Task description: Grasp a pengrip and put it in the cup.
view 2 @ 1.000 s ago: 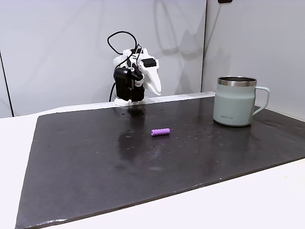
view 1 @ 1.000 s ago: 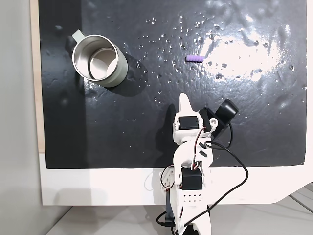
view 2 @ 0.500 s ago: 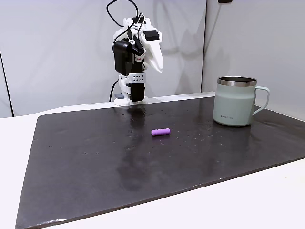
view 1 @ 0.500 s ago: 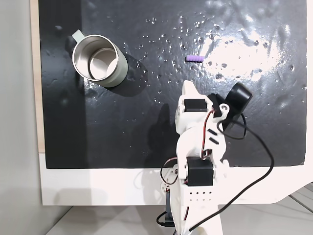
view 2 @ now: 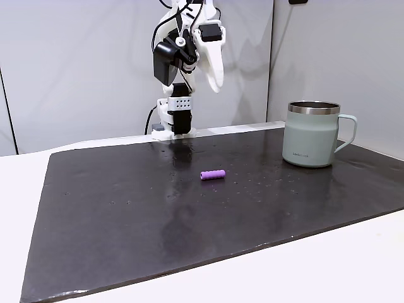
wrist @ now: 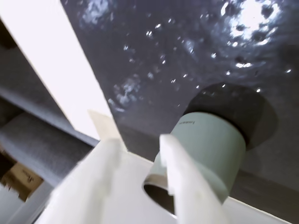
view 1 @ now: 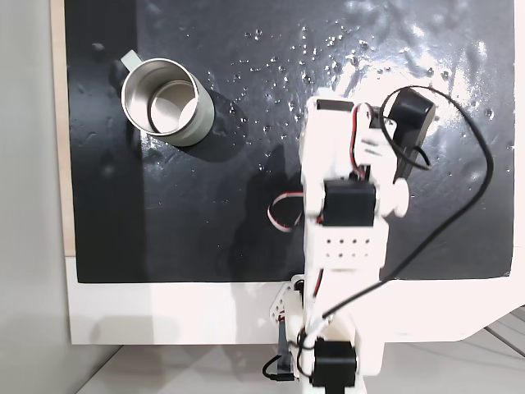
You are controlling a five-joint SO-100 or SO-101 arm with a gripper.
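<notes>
The purple ribbed pengrip (view 2: 213,174) lies on the black mat (view 2: 126,221), with nothing touching it. In the fixed view from above, my arm (view 1: 340,205) covers it. The cup (view 2: 312,136) stands upright at the mat's right end; from above the cup (view 1: 194,125) is at the upper left and looks empty. My gripper (view 2: 218,87) hangs high above the mat, tip down, roughly above the pengrip. In the wrist view the gripper (wrist: 135,135) shows a narrow gap between its fingers with nothing in it, and the cup (wrist: 210,144) sits just beyond.
Water droplets (view 1: 279,57) glint across the mat. A white table margin (view 2: 353,265) surrounds the mat. The arm's base (view 2: 172,129) stands at the mat's back edge, with a loose black cable (view 1: 459,197) looping beside it.
The arm has risen from its folded pose and reached forward over the mat. From above it now covers the pengrip. Pengrip and cup have not moved.
</notes>
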